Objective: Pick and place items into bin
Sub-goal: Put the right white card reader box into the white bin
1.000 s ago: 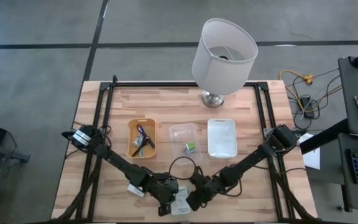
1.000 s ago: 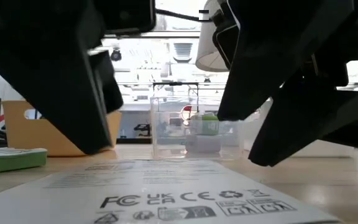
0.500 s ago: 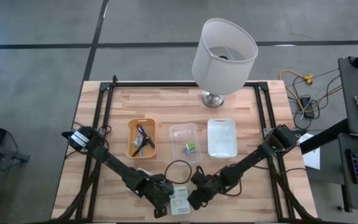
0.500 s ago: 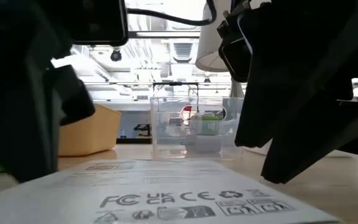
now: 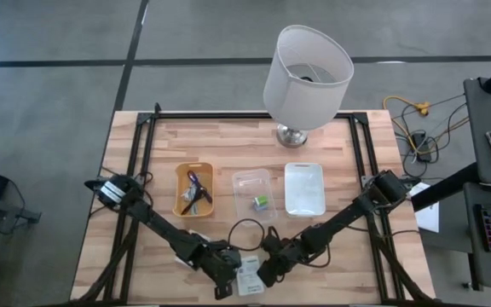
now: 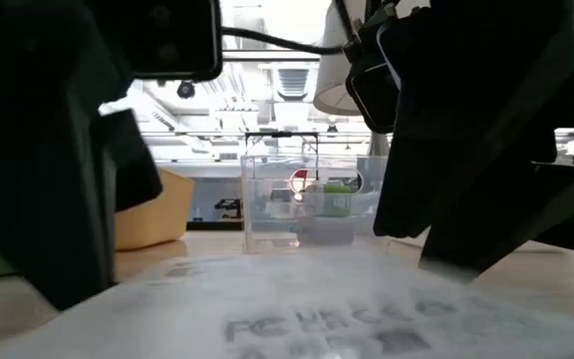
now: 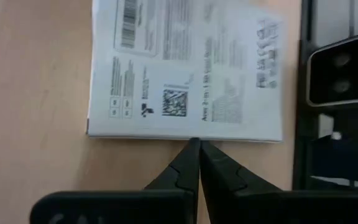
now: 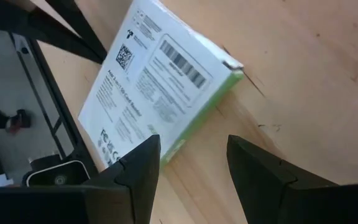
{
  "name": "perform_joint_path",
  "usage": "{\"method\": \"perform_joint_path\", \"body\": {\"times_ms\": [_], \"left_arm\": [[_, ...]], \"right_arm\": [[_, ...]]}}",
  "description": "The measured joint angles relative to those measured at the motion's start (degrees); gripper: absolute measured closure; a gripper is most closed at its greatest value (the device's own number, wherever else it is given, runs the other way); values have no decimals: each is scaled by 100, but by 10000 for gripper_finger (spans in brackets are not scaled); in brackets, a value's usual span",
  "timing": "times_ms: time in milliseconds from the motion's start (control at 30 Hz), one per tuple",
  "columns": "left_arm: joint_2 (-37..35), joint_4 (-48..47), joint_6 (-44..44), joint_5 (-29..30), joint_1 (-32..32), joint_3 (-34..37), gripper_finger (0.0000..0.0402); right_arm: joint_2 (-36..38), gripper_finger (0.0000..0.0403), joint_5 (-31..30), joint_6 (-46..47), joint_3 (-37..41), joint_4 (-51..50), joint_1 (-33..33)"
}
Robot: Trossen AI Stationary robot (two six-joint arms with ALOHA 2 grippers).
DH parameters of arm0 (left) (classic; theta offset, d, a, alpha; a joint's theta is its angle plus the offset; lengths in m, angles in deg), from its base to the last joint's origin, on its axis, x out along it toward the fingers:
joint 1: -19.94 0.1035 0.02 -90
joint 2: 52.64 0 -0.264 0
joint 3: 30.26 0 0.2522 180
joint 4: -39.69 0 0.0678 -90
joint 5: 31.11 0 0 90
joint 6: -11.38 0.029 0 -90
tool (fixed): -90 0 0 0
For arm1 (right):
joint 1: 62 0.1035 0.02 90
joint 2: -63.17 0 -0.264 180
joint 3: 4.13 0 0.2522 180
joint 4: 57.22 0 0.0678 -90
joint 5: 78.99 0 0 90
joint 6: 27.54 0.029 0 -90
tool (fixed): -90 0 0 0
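Basically, wooden table [image 5: 228, 145] w/ black frame rails is the biggest thing; everything below placed rel. to the clear bin [image 5: 252, 194] sitting mid-table. Lamp [image 5: 307, 77] w/ white shade stands beyond the clear bin, toward the far edge, slightly to the right-arm side. White tray [image 5: 304, 188] lies just beside the clear bin on the right-arm side; orange bin [image 5: 193, 189] just beside it on the left-arm side, w/ a purple-black stick [image 5: 195, 182] and other small bits inside. Small green-and-white block [image 5: 262, 201] is in the clear bin; low view also shows it through the bin wall [image 6: 331, 196].

Both arms reach to the near table edge, in front of the clear bin. Black cable [image 5: 247, 228] loops on the wood between the clear bin and the grippers.

White printed box [image 5: 247, 276] w/ green side lies flat on the table at the near edge, straight in front of the clear bin, well apart from it. Left wrist view: label side up [image 7: 185, 71], barcode + QR print showing. Right wrist view: green edge visible [image 8: 166, 99].

Left gripper [image 7: 196, 152] — jaws fully closed, tips pressed together, touching or just at the box's edge, nothing between them. Right gripper [image 8: 193, 168] — jaws apart, hanging over the box's opposite, green-edged side; not gripping anything. In the low view the box's near face looks blurred.
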Motion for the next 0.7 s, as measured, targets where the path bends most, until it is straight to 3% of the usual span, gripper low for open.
{"method": "perform_joint_path", "body": {"times_ms": [367,700], "left_arm": [[183,400,-5,-170,129,37,402],[-177,367,146,149,115,17,402]], "right_arm": [[-4,229,178,-9,26,151,-47],[-5,229,177,-11,72,121,-61]]}}
